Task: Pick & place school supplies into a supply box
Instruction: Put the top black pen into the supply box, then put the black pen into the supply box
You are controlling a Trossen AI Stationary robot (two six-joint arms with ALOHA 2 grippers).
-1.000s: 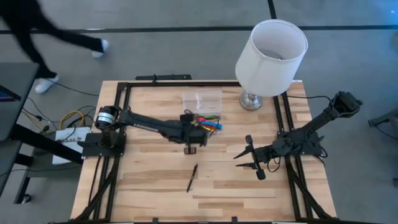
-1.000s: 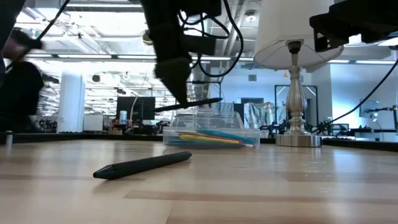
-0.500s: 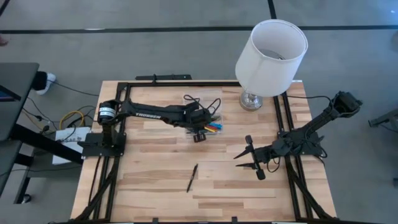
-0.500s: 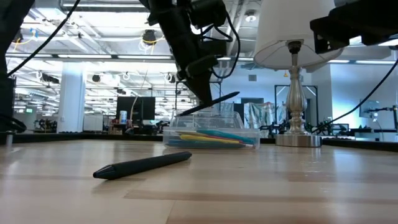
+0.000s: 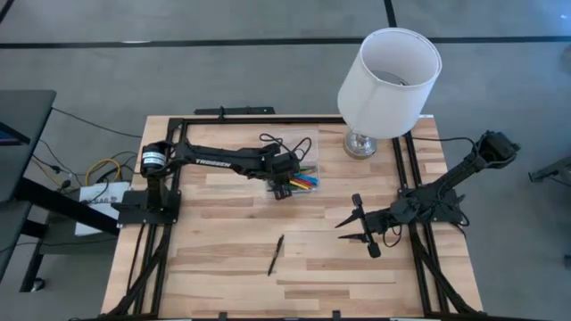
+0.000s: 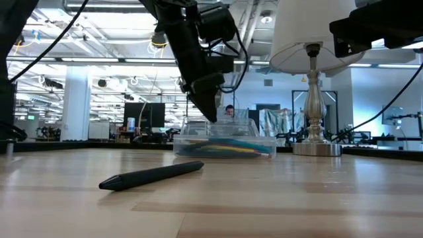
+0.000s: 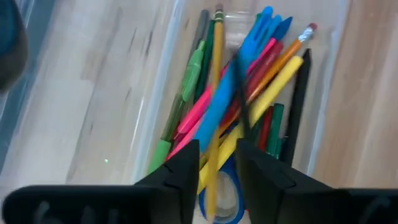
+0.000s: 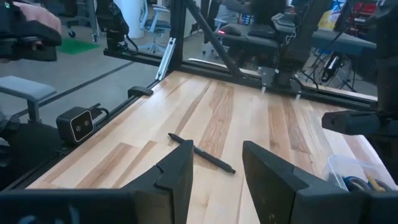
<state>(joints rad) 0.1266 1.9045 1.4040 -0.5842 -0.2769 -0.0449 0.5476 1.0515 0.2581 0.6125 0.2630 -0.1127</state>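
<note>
We see left claw (image 5: 283, 189) over the box (image 6: 224, 139), fingers (image 7: 180, 180) a narrow gap apart, holding nothing, pens (image 7: 239, 99) and scissors (image 7: 224, 199) piled in box, one black pen (image 5: 276, 255) loose mid-surface (image 5: 223, 241), right claw (image 5: 350, 230) parked wide, near lamp (image 5: 388, 85) side

A dark pen (image 6: 151, 176) lies on the wooden tabletop (image 6: 277, 198). Behind it, a clear plastic box (image 6: 225, 140) holds coloured pencils. The left end effector (image 6: 210, 109) points down just above the box, near a silver-stemmed lamp (image 6: 313, 99).
</note>
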